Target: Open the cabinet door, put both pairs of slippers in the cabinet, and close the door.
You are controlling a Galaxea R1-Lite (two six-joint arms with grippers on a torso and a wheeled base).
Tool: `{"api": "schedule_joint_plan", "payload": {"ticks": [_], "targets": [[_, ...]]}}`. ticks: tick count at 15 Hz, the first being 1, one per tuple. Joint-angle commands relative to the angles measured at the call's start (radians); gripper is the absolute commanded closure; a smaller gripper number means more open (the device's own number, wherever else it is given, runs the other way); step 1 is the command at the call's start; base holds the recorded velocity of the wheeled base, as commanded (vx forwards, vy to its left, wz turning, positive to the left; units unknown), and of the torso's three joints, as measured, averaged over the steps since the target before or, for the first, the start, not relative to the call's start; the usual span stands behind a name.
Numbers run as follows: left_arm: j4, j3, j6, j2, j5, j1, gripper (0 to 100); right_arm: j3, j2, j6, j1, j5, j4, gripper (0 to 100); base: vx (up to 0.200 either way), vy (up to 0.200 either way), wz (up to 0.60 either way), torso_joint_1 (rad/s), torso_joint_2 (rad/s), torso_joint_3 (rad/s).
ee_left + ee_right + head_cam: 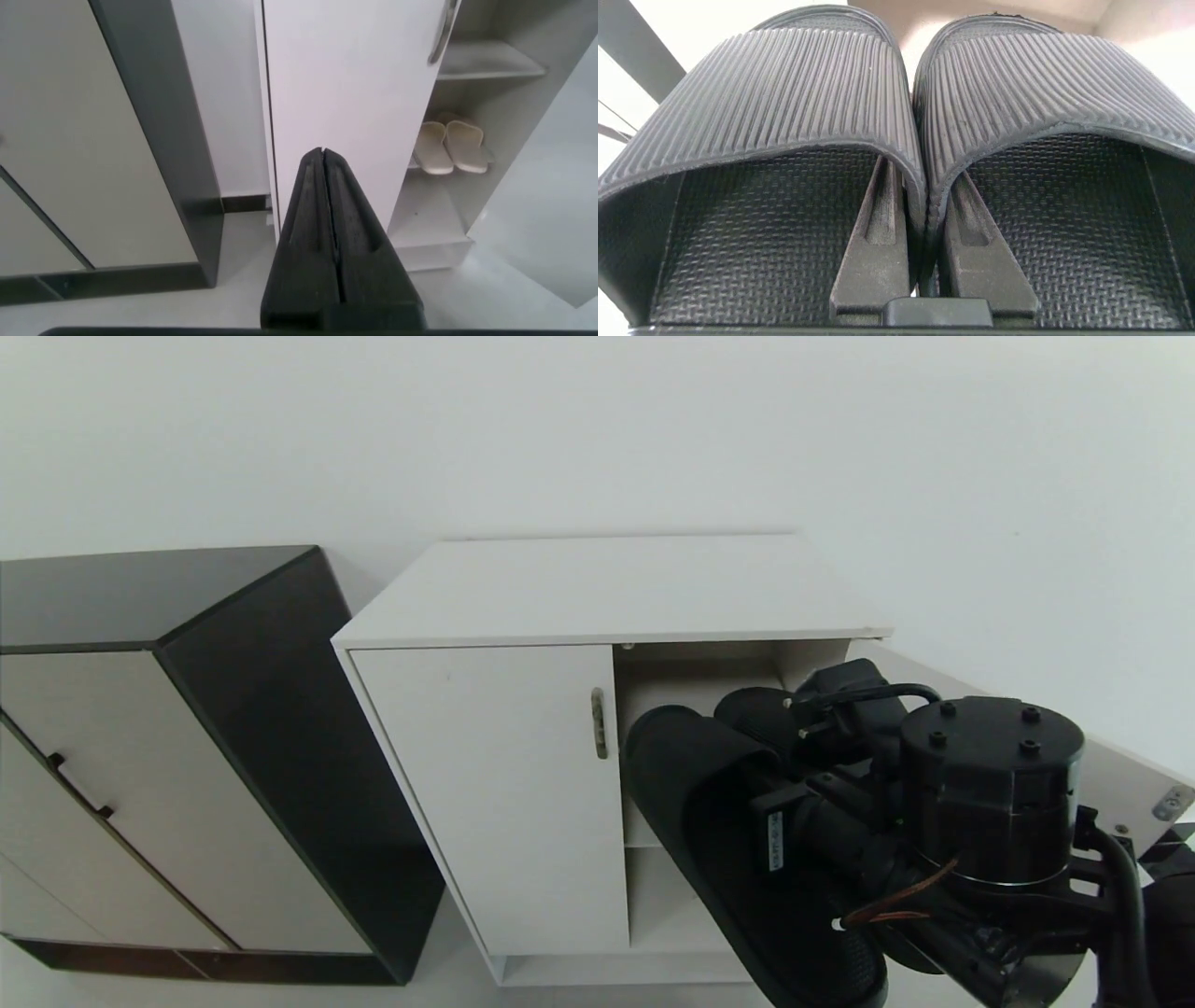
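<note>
Right claw (920,201): one finger goes inside each of the black slippers (785,103) and pinches their two touching inner walls, so a single grip carries the pair side by side.
Black slippers, place: held in the air in front of the cabinet's open right half, toes toward the opening, apparently ready to be pushed in.
Left claw (322,159): fingers pressed together with nothing between them, low before the closed left door (485,784); I take it to be waiting out of the way.
Right door (1102,756): swung wide to the right, leaving the way to the shelves free.
White cabinet (597,588): the pale slippers (453,147) already lie together on a lower shelf, under an upper shelf (486,63).
Dark cabinet (261,709): just beside the white one on the left, doors closed.
Writing: a small white label (776,841) on the right arm, print too small to read.
</note>
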Motion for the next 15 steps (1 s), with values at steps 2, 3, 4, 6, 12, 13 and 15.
{"api": "schedule_joint_plan", "payload": {"ticks": [2,3,4,6,12,13,15], "targets": [[0.000,0.000,0.000,0.000,0.000,0.000,100,0.000,0.001,0.000,0.001,0.000,0.000,100,0.000,0.000,0.00,-0.188,0.49,0.320],[0.000,0.000,-0.001,0.000,0.000,0.000,100,0.000,0.001,0.000,0.001,0.000,0.000,100,0.000,0.000,0.00,-0.178,0.50,0.325],[0.000,0.000,0.000,0.000,0.000,0.000,100,0.000,0.001,0.000,0.001,0.000,0.000,100,0.000,0.000,0.00,-0.159,0.48,0.320],[0.000,0.000,0.000,0.000,0.000,0.000,100,0.000,0.003,0.000,0.001,0.000,0.000,100,0.000,0.000,0.00,-0.163,0.49,0.330],[0.000,0.000,0.000,0.000,0.000,0.000,100,0.006,0.001,0.000,0.001,0.000,0.000,100,0.000,0.000,0.00,-0.121,0.46,0.341],[0.000,0.000,-0.001,0.000,0.000,0.000,100,0.006,0.001,0.000,0.001,0.000,0.000,100,0.000,0.000,0.00,-0.080,0.46,0.369],[0.000,0.000,-0.001,0.000,0.000,0.000,100,0.006,0.001,0.000,0.001,0.000,0.000,100,0.000,0.000,0.00,-0.058,0.44,0.383]]}}
